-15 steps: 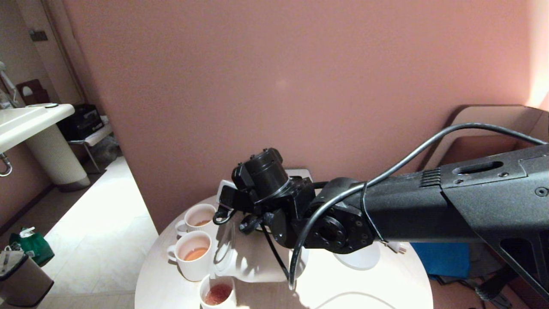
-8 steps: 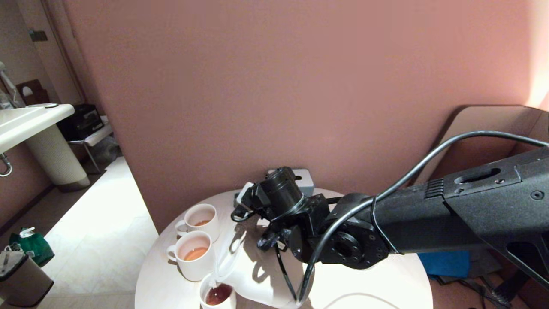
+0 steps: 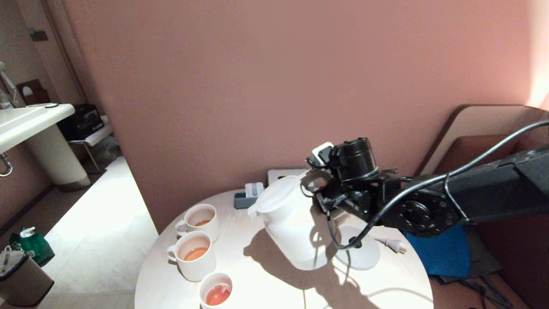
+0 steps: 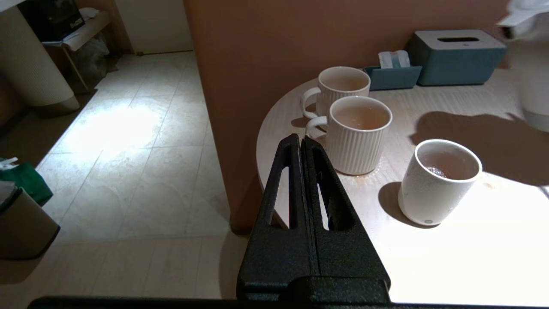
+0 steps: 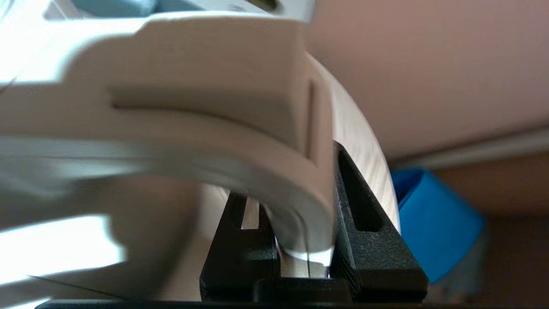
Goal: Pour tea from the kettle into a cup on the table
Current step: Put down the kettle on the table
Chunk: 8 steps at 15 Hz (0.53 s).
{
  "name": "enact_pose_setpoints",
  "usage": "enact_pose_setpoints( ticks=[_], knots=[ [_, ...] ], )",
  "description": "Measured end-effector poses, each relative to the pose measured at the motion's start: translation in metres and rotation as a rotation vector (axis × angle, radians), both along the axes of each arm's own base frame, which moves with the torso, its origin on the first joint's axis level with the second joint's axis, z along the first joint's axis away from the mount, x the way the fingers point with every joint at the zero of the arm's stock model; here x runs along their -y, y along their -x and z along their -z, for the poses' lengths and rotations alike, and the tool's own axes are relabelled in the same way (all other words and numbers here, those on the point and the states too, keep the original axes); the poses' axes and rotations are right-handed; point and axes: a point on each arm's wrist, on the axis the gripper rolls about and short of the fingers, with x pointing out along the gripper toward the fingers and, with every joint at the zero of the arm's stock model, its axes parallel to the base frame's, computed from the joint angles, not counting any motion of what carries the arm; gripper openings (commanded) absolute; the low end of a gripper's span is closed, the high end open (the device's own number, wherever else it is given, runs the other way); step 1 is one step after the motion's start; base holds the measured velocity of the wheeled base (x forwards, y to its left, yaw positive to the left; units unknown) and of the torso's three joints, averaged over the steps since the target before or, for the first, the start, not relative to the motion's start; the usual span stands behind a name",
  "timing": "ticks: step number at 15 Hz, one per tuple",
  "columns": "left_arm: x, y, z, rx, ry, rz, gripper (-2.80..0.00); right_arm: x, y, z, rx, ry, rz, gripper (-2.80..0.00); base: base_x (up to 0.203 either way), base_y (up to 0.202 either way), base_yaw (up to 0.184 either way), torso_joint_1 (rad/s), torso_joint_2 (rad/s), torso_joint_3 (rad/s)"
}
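Round table (image 3: pixel 266 279), pale wood grain, set against a pinkish wall.

Kettle (image 3: pixel 291 231), white, flat round lid, spout toward the mugs; tilted slightly, at mid-table beside its round base plate (image 3: pixel 364 257); whether resting or just clear of the surface, not discernible. Handle clamped between the fingers of the right gripper (image 5: pixel 306 253), seen close in the right wrist view; arm reaching in from the right of the head view, black cable looped under the wrist.

Cup (image 3: pixel 216 292), small, white, no handle, at the table's near edge, well apart from the kettle. Holding reddish-orange tea (image 3: pixel 217 295), level well below the rim.

Two ribbed mugs with handles, near mug (image 3: pixel 193 255) and far mug (image 3: pixel 200 221), in a row behind the cup, each with a little amber liquid.

Tissue box (image 4: pixel 454 56), blue-grey, and small holder (image 4: pixel 392 73) at the table's far side by the wall.

Left gripper (image 4: pixel 300 148), fingers pressed together, empty, parked off the table's edge, near the mugs.

Plug (image 3: pixel 392 244), white, on the table right of the base plate.
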Motion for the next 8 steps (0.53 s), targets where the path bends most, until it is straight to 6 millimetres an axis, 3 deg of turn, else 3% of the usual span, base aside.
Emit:
enact_pose_setpoints(
  ticks=[8],
  knots=[
    [0.000,0.000,0.000,0.000,0.000,0.000,-2.80,0.109,-0.008,0.010,0.132,-0.294,0.205,-2.80,0.000,0.000,0.000,0.000,0.00,0.000]
  ],
)
